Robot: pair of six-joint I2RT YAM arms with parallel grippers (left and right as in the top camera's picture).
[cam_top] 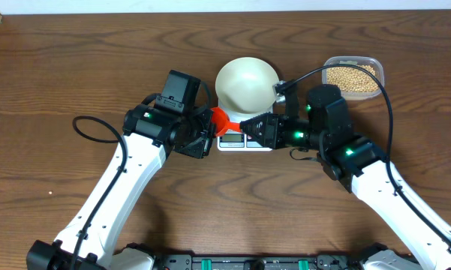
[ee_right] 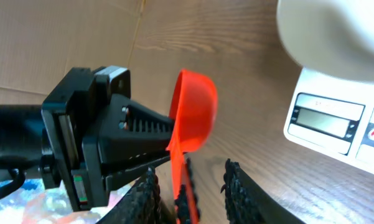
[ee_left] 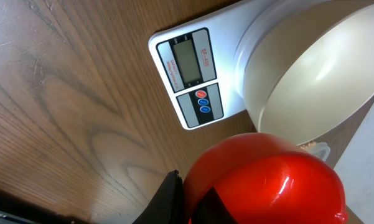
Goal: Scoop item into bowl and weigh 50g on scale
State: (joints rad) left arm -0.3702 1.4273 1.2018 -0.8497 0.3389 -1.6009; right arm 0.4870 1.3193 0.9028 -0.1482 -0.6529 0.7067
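Two grippers meet at the front of the scale [ee_left: 190,78], which carries the bowl [cam_top: 246,82]. The left gripper [cam_top: 208,124] has its jaws clamped on a red scoop [ee_right: 196,112]. The right gripper [ee_right: 190,180] has its jaws partly apart, one on each side of the scoop's handle. The beans [cam_top: 351,77] lie in a clear tub [cam_top: 378,75] on the table [cam_top: 60,75], to the right of the bowl.

One bowl [cam_top: 245,82], one scale [ee_left: 190,78], one scoop [cam_top: 220,120].
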